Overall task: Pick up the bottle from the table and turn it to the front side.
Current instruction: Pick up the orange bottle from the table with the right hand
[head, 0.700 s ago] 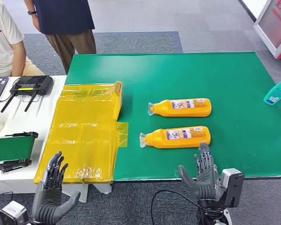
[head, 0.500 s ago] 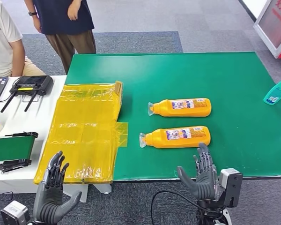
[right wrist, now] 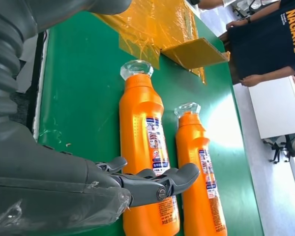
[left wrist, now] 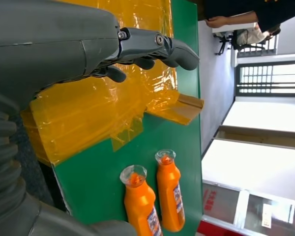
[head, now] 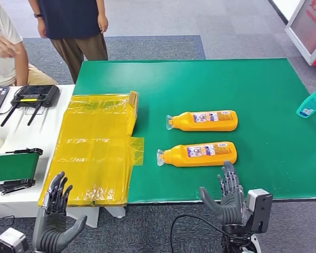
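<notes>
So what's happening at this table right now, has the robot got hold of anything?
Not yet. Two orange bottles lie on their sides on the green table, caps pointing toward the yellow-taped cardboard box. The right hand hovers open at the table's near edge, just short of the nearer bottle; the farther bottle lies untouched beyond it. The left hand is open too, near the box's front edge. Two people are at the far left corner.
</notes>
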